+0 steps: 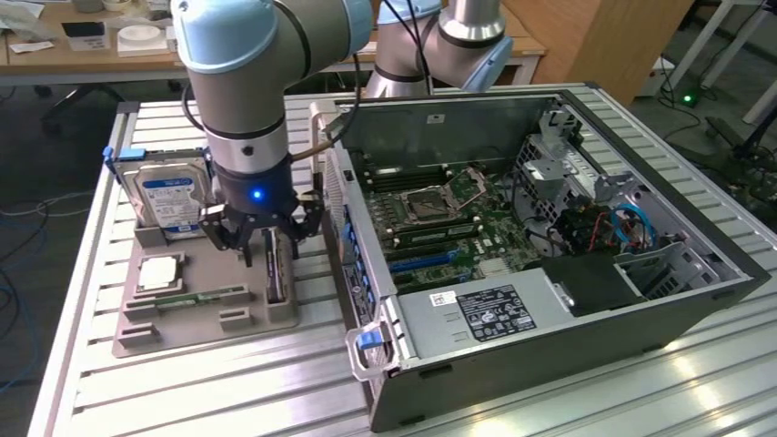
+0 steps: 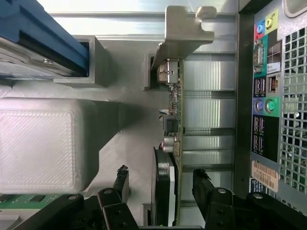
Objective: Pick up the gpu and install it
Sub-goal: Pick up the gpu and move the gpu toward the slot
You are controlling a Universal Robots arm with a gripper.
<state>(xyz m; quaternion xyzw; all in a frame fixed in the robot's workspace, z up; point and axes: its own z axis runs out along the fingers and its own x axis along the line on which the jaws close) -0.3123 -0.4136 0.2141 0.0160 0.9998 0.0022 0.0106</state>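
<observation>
Green board edge and silver end bracket are marking out the gpu [image 2: 175, 120], which is standing on its long edge in a slot of the grey holder [image 1: 182, 332] on the worktop [image 1: 182, 396], just beside the rear wall of the open computer case [image 1: 583, 355].

We are judging an uneven pinch to be the main risk. The fan side of the card is bulging toward one face, so the jaws could be bearing on components rather than flat board and tipping the card in its slot. The case wall is also sitting close, and the jaw nearer to it could be scraping along it. The bracket catching on the holder would be another cause of a slip.

The jaws are standing released and empty, spread wide. They are straddling the card at the end away from its bracket, one to each face, with a gap showing on both sides in the wrist view.
</observation>
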